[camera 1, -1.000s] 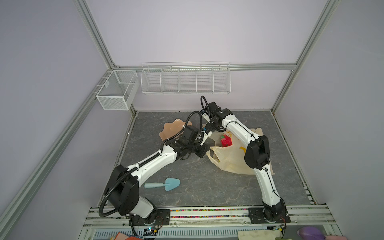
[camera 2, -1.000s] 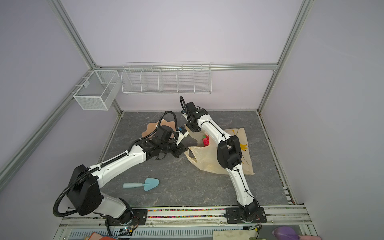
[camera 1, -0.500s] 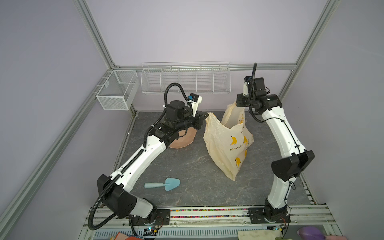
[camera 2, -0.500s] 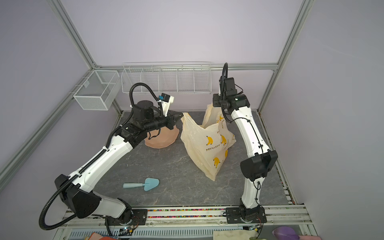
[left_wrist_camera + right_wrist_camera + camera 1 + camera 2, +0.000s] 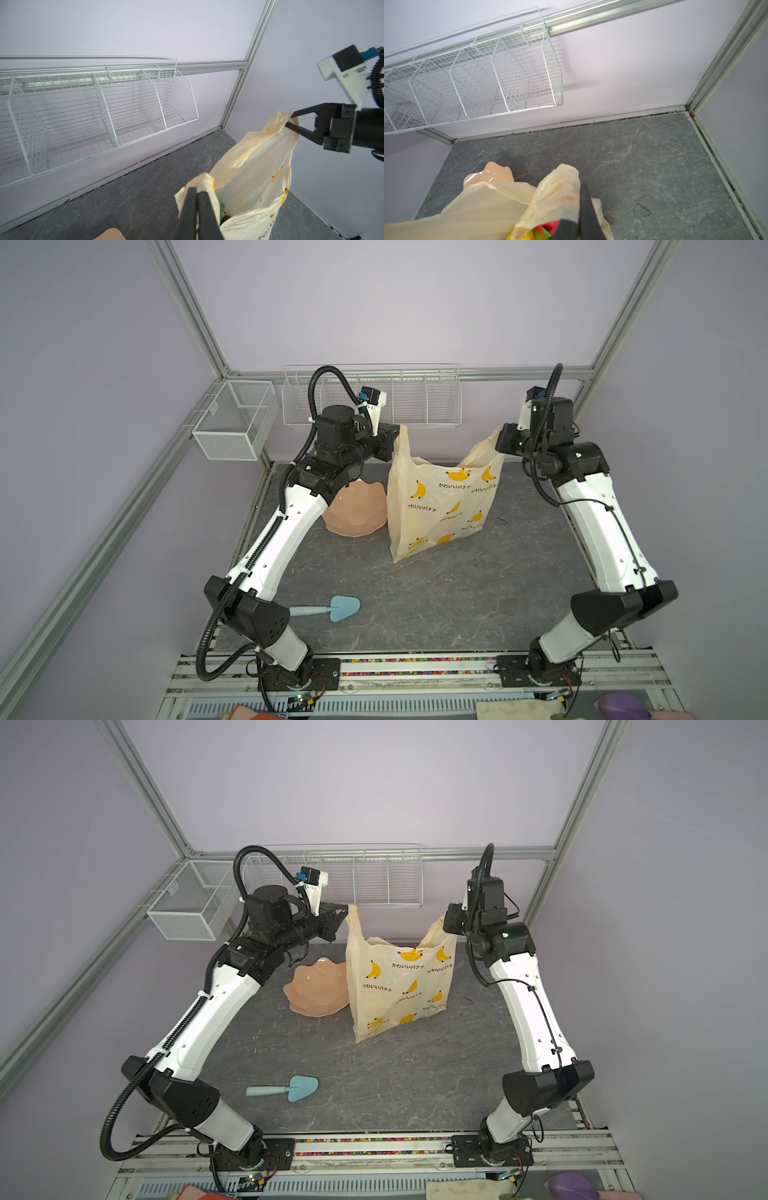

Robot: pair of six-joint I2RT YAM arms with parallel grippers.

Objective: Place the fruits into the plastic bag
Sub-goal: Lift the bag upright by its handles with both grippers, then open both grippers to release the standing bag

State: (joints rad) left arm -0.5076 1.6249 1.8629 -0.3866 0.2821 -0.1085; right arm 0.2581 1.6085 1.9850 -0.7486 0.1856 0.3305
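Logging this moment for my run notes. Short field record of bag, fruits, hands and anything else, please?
plastic bag: upright, held by its two handles
left hand: shut on one handle
right hand: shut on the other handle
fruits: red, yellow, green pieces inside the bag
peach dish: beside the bag, no fruit seen in it
blue scoop: lying nearer the arm bases

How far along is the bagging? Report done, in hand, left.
Done: fruits show inside the plastic bag; the peach dish looks empty, and no fruit shows on the table. In hand: left gripper and right gripper each shut on a handle loop, holding the bag upright. Left: probably only setting it down.
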